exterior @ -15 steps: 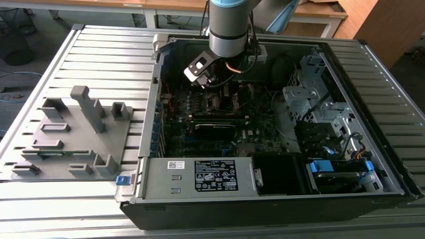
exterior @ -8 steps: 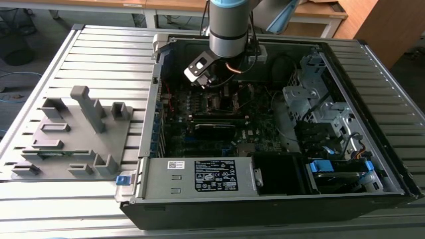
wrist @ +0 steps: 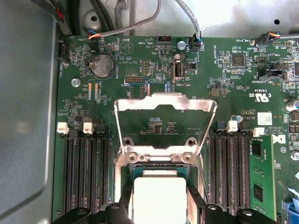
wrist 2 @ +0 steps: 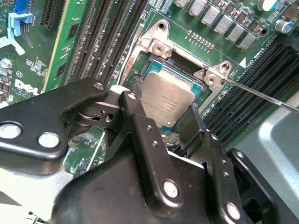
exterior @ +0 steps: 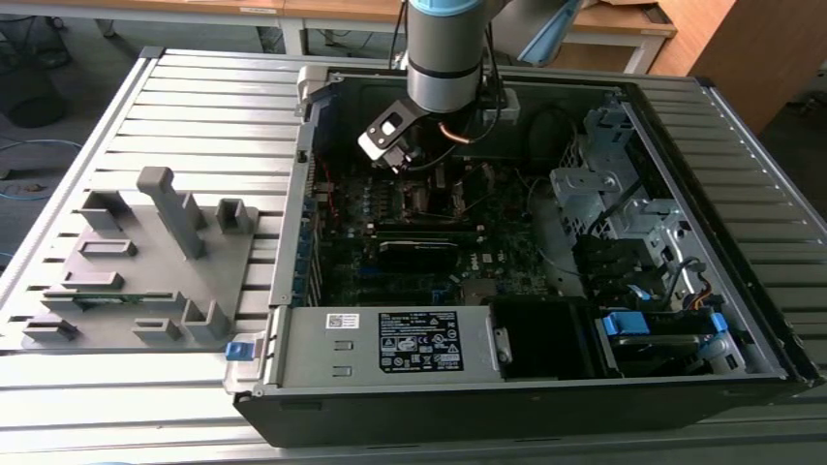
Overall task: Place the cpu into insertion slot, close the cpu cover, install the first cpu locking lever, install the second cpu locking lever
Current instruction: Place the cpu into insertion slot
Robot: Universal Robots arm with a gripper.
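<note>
The cpu (wrist 2: 166, 99) is a silver-grey square chip, and my gripper (wrist 2: 164, 125) is shut on it with one black finger on each side. It sits low over the insertion slot (wrist 2: 155, 46) on the green motherboard; I cannot tell whether it is seated. In the first wrist view the cpu (wrist: 159, 198) lies between the fingers (wrist: 123, 204) just over the slot's metal rim (wrist: 159, 157). The cpu cover (wrist: 164, 101) stands swung open away from the slot. A thin locking lever (wrist 2: 261, 95) juts out beside the socket. In the exterior view the gripper (exterior: 411, 160) hangs inside the open computer case.
Black memory slots (wrist: 86, 177) flank the socket on both sides. Cables (wrist: 187, 18) run along the case wall. The power supply (exterior: 387, 344) and drive cage (exterior: 607, 194) fill the case's near and right parts. A grey fixture tray (exterior: 142, 262) lies outside the case on the exterior view's left.
</note>
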